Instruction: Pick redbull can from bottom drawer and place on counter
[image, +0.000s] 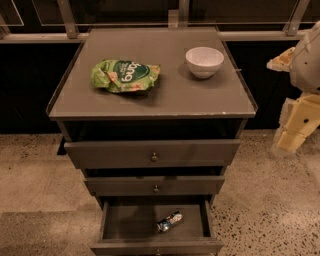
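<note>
Silver-and-blue, the small slim metal redbull can (170, 221) lay on its side in the pulled-out dark grey wooden bottom drawer (125, 220), right of the middle, its long axis slanting from near-left to far-right. The cream-coloured tool (292, 135) hung off the cabinet's right side, higher than its top, so the can lay well below it and to its left. The tool was wide open; it held nothing. The flat grey desk (150, 102) carried a crumpled green snack bag (125, 76) and a round white bowl (204, 61), with bare room at the front.
</note>
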